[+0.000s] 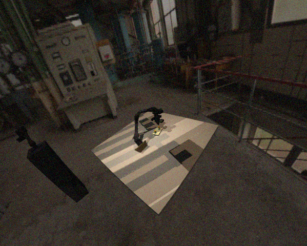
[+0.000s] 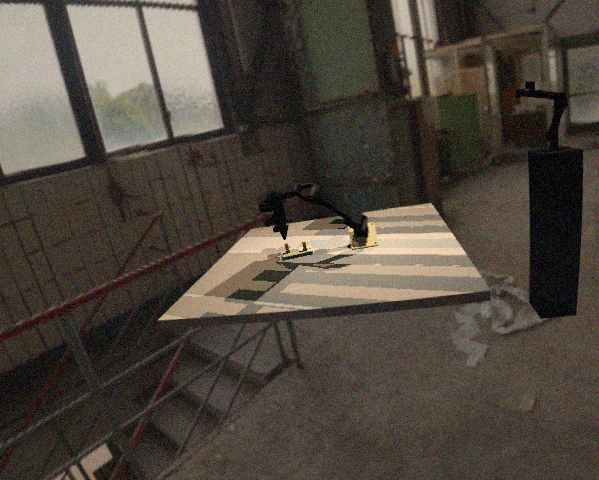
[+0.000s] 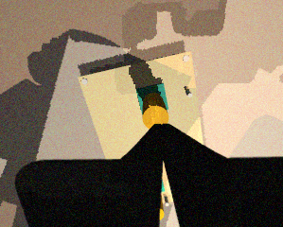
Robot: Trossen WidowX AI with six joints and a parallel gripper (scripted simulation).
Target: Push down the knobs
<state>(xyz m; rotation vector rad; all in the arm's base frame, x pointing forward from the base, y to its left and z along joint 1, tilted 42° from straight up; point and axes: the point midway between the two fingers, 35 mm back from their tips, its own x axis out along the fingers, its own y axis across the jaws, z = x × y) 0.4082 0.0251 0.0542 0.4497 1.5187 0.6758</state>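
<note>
The pale yellow circuit board point(image 1: 158, 132) point(image 2: 296, 254) point(image 3: 117, 113) stands on the table. One orange-yellow knob point(image 1: 159, 127) point(image 2: 287, 246) point(image 3: 155, 116) is on a teal potentiometer point(image 3: 163, 93). The other knob point(image 1: 155, 131) point(image 2: 304, 244) is at the board's end nearer the arm base; a sliver of it shows between the fingers in the wrist view point(image 3: 161, 214). My gripper point(image 1: 158, 124) point(image 2: 284, 237) point(image 3: 161, 130) is shut and empty, fingertips pointing down just above the first knob, with a small gap in the exterior view. How far either knob sits down its shaft is too small to tell.
The arm's base plate point(image 1: 141, 147) point(image 2: 371, 235) stands on the striped table point(image 1: 158, 193) point(image 2: 392, 281) beside the board. Dark shadows and patches cross the tabletop. A second arm on a black pedestal point(image 1: 55, 171) point(image 2: 555, 232) stands off the table.
</note>
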